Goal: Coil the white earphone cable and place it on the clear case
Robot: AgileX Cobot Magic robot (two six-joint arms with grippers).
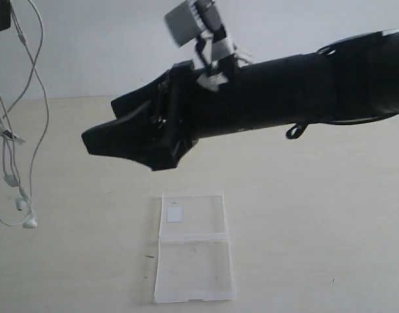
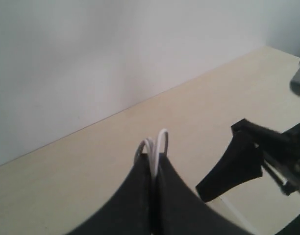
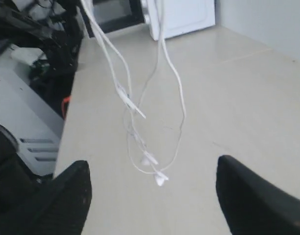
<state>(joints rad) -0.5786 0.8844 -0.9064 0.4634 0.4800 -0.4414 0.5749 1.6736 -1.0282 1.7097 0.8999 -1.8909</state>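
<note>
Left gripper [image 2: 154,159] pinched tight on white earphone cable [image 1: 29,222], which hangs at left. Right gripper [image 3: 152,196] fingers wide, holding nothing. Clear case [image 1: 194,261] label [image 1: 175,213]: writing unreadable.

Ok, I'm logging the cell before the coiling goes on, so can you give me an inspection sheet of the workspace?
Surface: pale, smooth table.
Job's things: clear case lies open and flat, label on one half; white earphone cable hangs uncoiled, earbuds lowest.
Clutter: nothing seen.
Grippers: left gripper shut on cable loops; right gripper open, raised, facing the hanging cable.
Cables: black lead looped under the right arm.
Surroundings: plain wall; dark equipment and a white cabinet beyond the table.
</note>
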